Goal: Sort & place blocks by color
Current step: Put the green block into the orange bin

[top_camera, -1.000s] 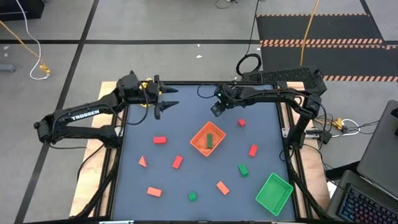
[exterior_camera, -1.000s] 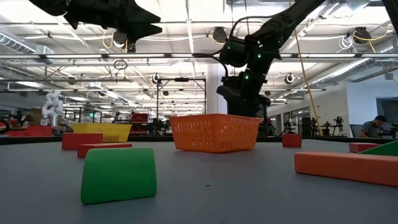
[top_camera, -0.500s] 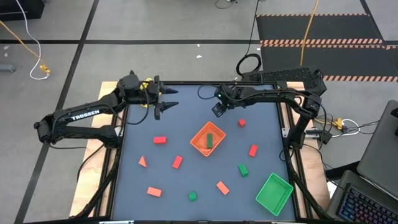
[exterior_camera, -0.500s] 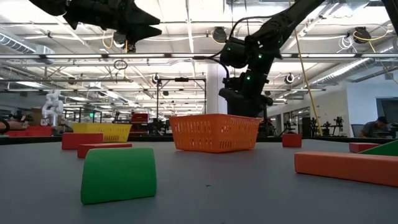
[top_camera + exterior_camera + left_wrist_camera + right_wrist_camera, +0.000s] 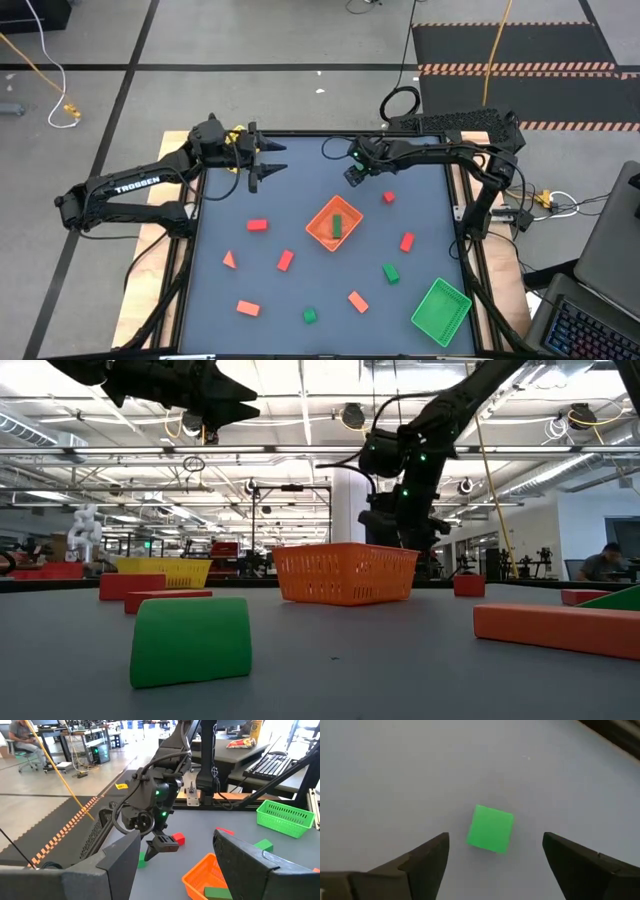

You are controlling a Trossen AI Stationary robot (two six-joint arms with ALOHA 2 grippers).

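Observation:
Red blocks lie scattered on the dark table, among them a brick, a wedge and a cube. Green blocks lie at the near side and right of centre; another green block lies inside the orange tray. My right gripper hangs open at the table's far side, pointing down over a green cube that rests flat on the table between its fingers, untouched. My left gripper waits open above the far left part.
The orange tray stands at the table's middle, just nearward of my right gripper. A green tray stands at the near right corner. A keyboard lies off the table's near right corner. A person sits far off in the room.
My right gripper has shifted a little toward the table's right edge, staying open above the table. My left arm and the blocks have kept still.

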